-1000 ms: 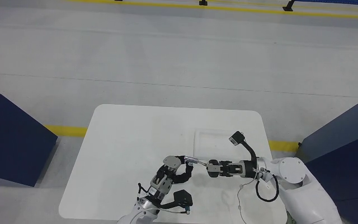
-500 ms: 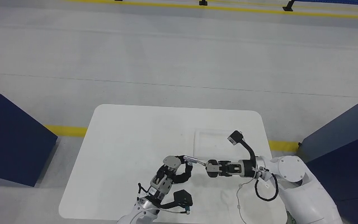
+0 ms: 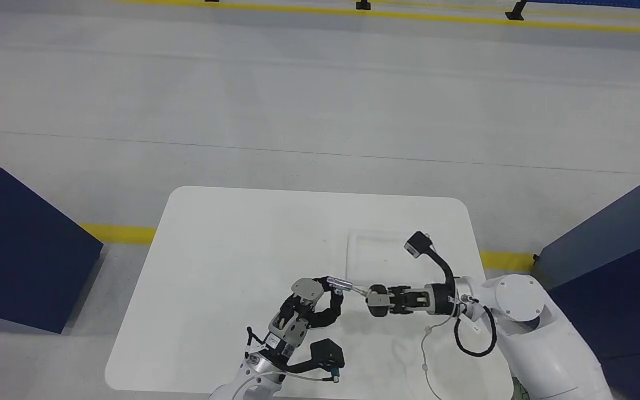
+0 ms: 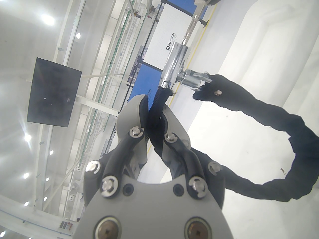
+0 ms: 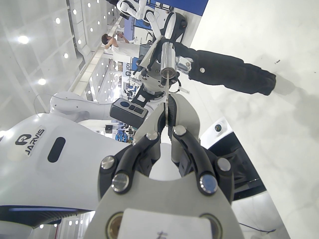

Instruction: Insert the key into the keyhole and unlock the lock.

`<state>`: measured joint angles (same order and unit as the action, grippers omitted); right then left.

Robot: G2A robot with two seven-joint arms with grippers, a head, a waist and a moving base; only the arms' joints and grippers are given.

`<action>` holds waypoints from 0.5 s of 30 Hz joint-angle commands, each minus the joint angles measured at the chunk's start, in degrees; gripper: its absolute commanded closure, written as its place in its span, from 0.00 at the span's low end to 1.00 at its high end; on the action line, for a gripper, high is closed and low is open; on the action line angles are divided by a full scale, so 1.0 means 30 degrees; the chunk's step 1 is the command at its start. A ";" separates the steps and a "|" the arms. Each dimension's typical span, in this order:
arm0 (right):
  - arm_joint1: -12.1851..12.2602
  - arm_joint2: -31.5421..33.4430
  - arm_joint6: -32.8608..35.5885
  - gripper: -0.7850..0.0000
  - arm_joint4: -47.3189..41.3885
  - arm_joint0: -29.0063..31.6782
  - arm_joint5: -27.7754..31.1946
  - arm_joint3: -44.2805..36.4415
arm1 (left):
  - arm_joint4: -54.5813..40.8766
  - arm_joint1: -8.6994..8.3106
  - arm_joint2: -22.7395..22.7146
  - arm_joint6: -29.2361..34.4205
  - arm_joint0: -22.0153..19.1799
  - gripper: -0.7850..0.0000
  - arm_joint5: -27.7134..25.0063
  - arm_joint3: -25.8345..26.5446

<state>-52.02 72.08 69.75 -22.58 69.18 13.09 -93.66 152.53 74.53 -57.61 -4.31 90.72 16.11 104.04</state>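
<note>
Pinching the key (image 5: 166, 91) in the right tool (image 5: 167, 104), aiming 9 o'clock straight into the keyhole (image 5: 168, 71) of the lock barrel (image 5: 166, 55), and clamping its cable (image 4: 249, 100) in the left tool (image 4: 153, 105).

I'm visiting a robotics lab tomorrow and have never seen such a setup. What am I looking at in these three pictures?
This is a two-armed robot at a white table. One picture looks down from above its arms; the other two come from a camera on each wrist, showing that arm's own tool close up. The left tool is shut on a cable lock, gripping its black fabric-covered cable near the shiny metal cylinder. The right tool pinches a thin key whose tip meets the keyhole in the cylinder's end; how deep it sits I cannot tell.
</note>
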 commanded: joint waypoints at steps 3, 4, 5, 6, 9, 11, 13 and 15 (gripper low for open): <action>-0.0005 -0.0044 -0.0154 1.00 0.0077 0.0030 -0.0202 -0.0054 | 0.0000 0.0000 0.0000 0.0000 0.0000 1.00 0.0000 0.0000; -0.0004 -0.0031 -0.0207 1.00 0.0063 0.0056 -0.0252 -0.0077 | 0.0000 0.0000 0.0000 0.0000 0.0000 1.00 0.0000 0.0000; 0.0000 -0.0009 -0.0245 1.00 0.0048 0.0083 -0.0300 -0.0106 | 0.0000 0.0000 0.0000 0.0000 0.0000 1.00 0.0000 0.0000; 0.0004 0.0015 -0.0279 1.00 0.0029 0.0121 -0.0360 -0.0134 | 0.0000 0.0000 0.0000 0.0000 0.0000 1.00 0.0000 0.0000; 0.0022 0.0106 -0.0401 1.00 0.0042 0.0234 -0.0480 -0.0239 | 0.0000 0.0000 0.0000 0.0000 0.0000 1.00 0.0000 0.0000; 0.0033 0.0153 -0.0419 1.00 0.0047 0.0291 -0.0516 -0.0307 | 0.0000 0.0000 0.0000 0.0000 0.0000 1.00 0.0000 0.0000; 0.0044 0.0188 -0.0417 1.00 0.0082 0.0322 -0.0583 -0.0345 | 0.0000 0.0000 0.0000 0.0000 0.0000 1.00 0.0000 0.0000; 0.0050 0.0218 -0.0447 1.00 0.0082 0.0357 -0.0607 -0.0373 | -0.0050 0.0001 -0.0028 0.0022 -0.0013 1.00 -0.0126 0.0012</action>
<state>-51.88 72.69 68.48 -22.31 70.21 11.29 -94.75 152.49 74.53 -57.64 -4.29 90.71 16.01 104.04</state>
